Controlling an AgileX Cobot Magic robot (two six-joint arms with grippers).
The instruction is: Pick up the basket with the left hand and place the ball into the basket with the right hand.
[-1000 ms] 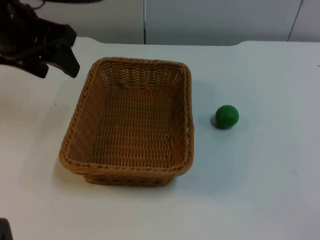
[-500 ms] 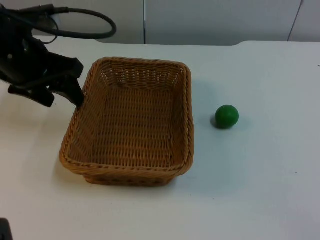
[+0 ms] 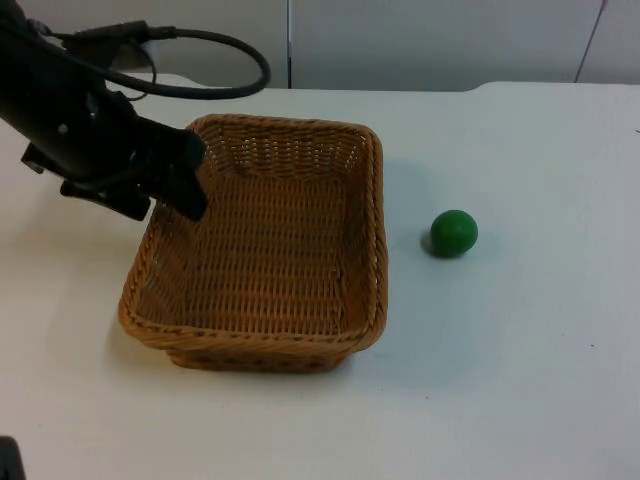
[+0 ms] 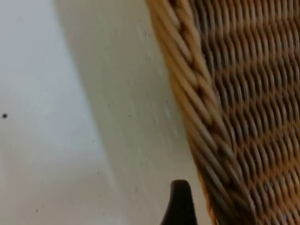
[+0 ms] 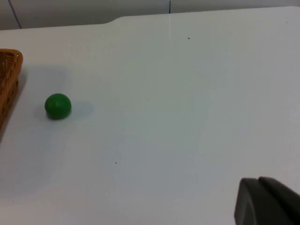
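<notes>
A brown wicker basket stands left of the table's middle, with nothing in it. My left gripper is open at the basket's left rim, one finger outside it and one over the inside. In the left wrist view the braided rim runs close by, with a black fingertip just outside it. A small green ball lies on the table to the right of the basket, apart from it. The right wrist view looks at the ball from well back, where my right gripper waits off to the right, far from the basket.
The white table ends at a grey partition wall at the back. A step in the table's back edge lies behind the ball.
My left gripper has moved right and toward the table's front, from the back left corner to the basket's left rim. Basket and ball have stayed where they were.
</notes>
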